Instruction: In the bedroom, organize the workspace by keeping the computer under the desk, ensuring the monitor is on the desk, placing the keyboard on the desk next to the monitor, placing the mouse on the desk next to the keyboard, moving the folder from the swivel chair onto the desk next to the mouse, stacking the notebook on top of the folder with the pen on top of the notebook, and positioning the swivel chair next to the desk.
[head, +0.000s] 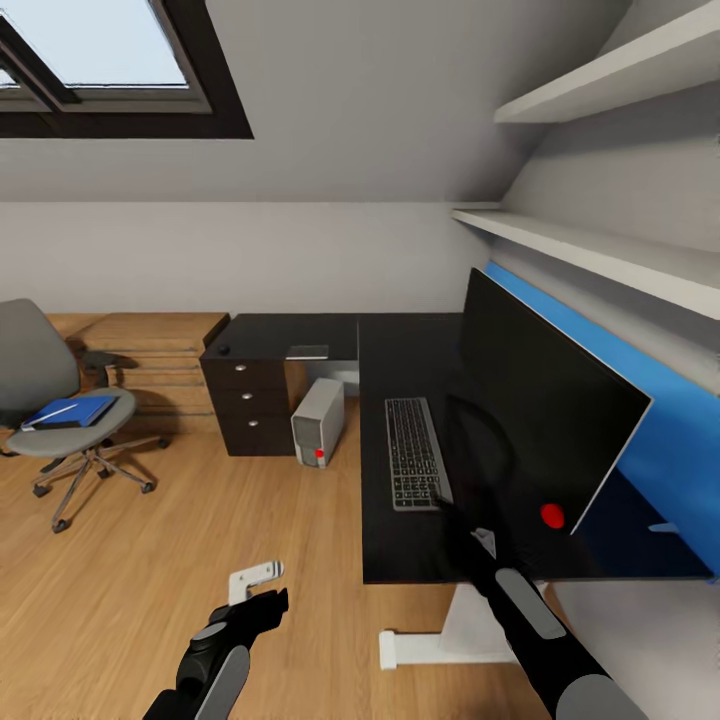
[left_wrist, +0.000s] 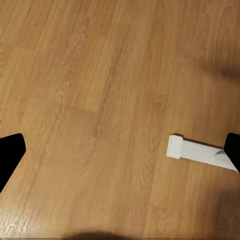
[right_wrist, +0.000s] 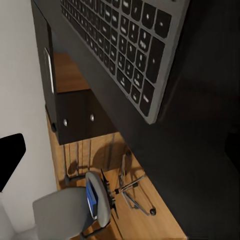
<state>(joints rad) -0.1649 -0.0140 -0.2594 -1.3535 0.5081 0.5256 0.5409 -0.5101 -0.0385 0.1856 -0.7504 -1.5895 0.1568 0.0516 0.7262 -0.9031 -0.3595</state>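
The black desk (head: 400, 545) carries the wide monitor (head: 545, 420) and, in front of it, the dark keyboard (head: 416, 452). My right gripper (head: 450, 512) hovers open at the keyboard's near right corner; the right wrist view shows the keyboard (right_wrist: 125, 45) close up. The silver computer (head: 318, 422) stands under the desk beside the drawer block (head: 245, 405). A small black mouse (head: 222, 350) lies on that block, and a thin grey notebook (head: 307, 351) lies further right. At the left stands the swivel chair (head: 60, 400), holding the blue folder (head: 72, 411). My left gripper (head: 268, 600) hangs open over the floor.
The desk's white foot (head: 400, 648) sticks out onto the wood floor (head: 200, 530) near my left arm, and the left wrist view shows the white foot (left_wrist: 200, 152). A low wooden chest of drawers stands behind the chair. White shelves (head: 600, 250) and a blue panel (head: 680, 440) line the right wall.
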